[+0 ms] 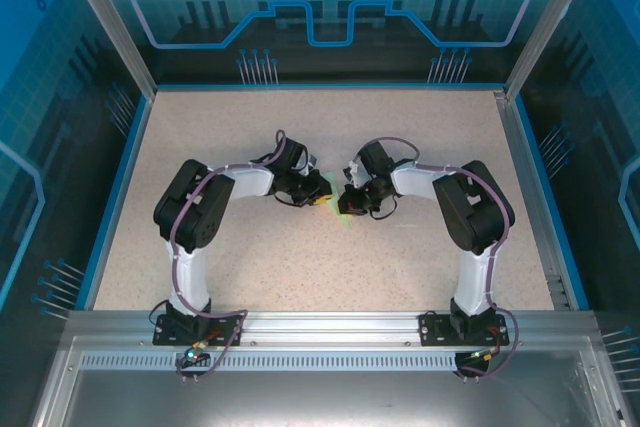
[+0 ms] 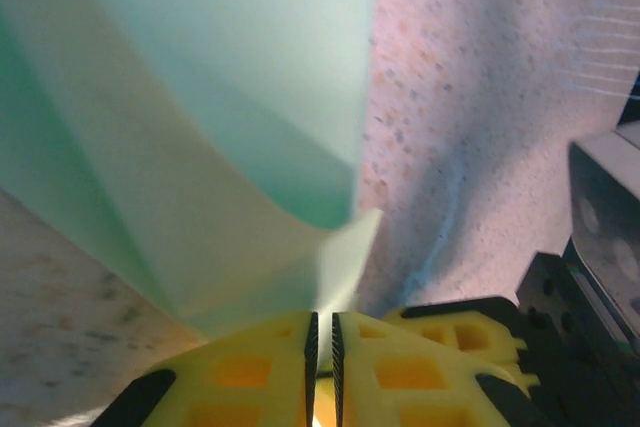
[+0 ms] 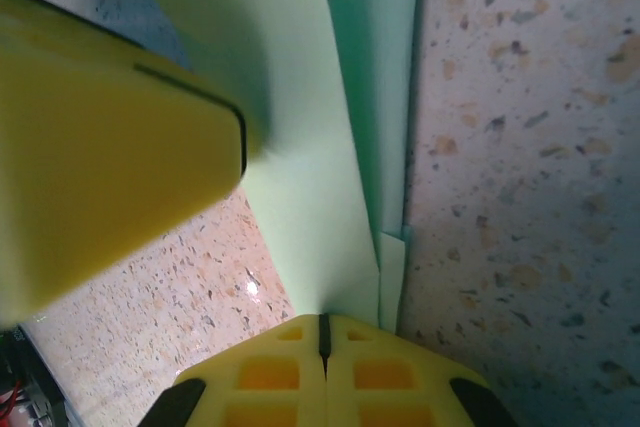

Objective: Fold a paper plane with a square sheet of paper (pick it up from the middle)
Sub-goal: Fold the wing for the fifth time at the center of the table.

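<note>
Pinching a sheet of paper [image 2: 230,97] between them, two robot arms are working at the middle of a speckled counter [image 2: 480,97]. Closest in, the left tool [image 2: 322,319] is pressing its yellow fingers [image 2: 400,367] almost together on the sheet's near corner, with only a small gap showing. The right tool [image 3: 322,325] is clamping tight on the opposite end, where folded layers are overlapping. From each tool the pale mint-green paper is running straight ahead, its creases lying along the line joining the two. It is curving rather than lying flat. In the right wrist view, one finger of the left tool is hovering just beside the sheet. Both arms are equally close, tips nearly meeting. The next fold looks likely to hinge on one tool letting go while the other is holding the crease line steady.
</note>
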